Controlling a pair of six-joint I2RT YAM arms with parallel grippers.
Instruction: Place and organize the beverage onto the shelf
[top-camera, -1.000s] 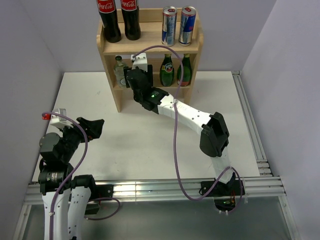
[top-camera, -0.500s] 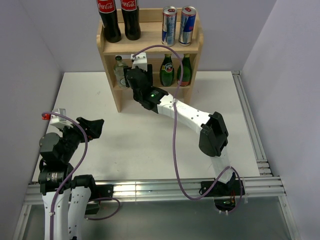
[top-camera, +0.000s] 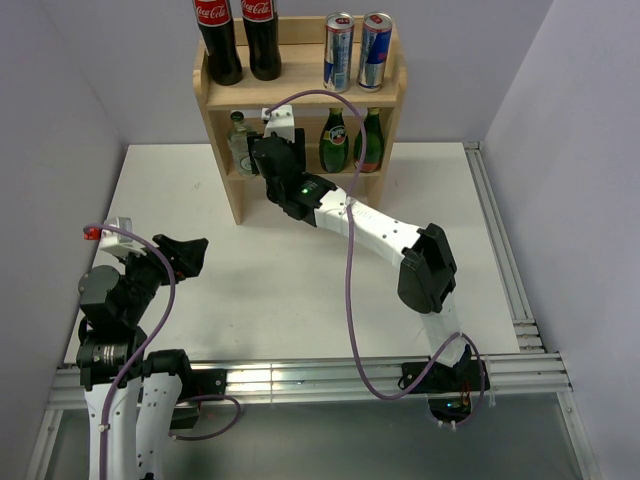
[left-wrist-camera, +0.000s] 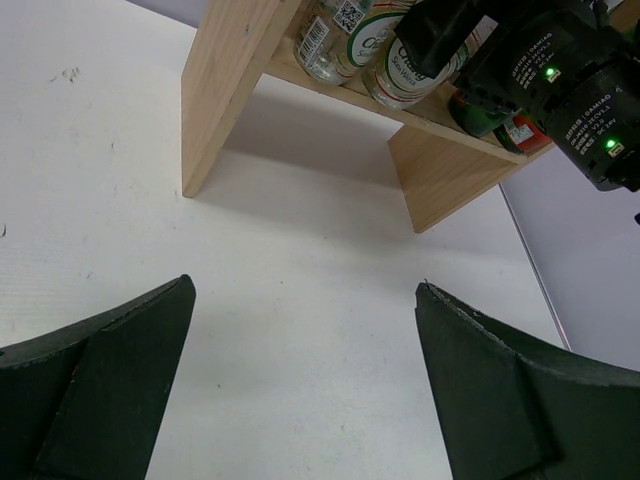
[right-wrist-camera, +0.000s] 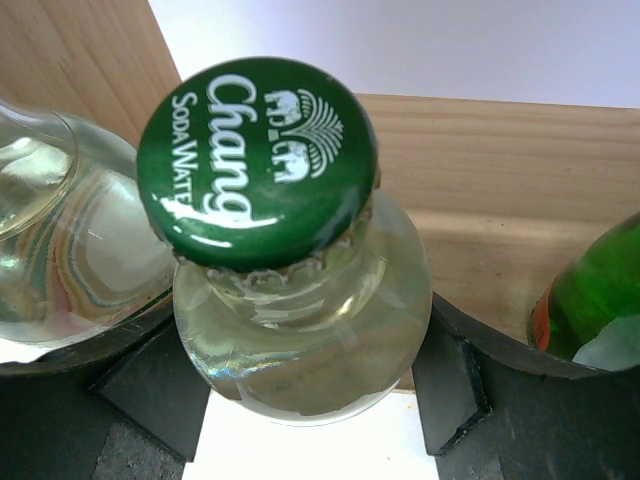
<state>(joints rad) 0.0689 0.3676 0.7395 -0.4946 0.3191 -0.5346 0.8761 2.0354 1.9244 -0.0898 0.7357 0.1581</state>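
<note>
**A:** Right claw (top-camera: 270, 140) sits inside shelf (top-camera: 225, 98) lower tier; 2 cans (top-camera: 338, 52) on top tier.

**B:** Left wrist: left claw (left-wrist-camera: 302, 290) gapes wide above table (left-wrist-camera: 120, 150).

**A:** Right wrist: jaws clasp green-capped bottle (right-wrist-camera: 258, 160), its twin (right-wrist-camera: 50, 230) just beside.

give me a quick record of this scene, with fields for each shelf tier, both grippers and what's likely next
top tier: two cola bottles on the left, two cans on the right
lower tier: clear bottle far left, second clear bottle beside it, two green bottles on the right
right gripper: closed around the second clear bottle, inside the shelf
left gripper: open, empty, above the table
likely next: release the bottle and back out
</note>
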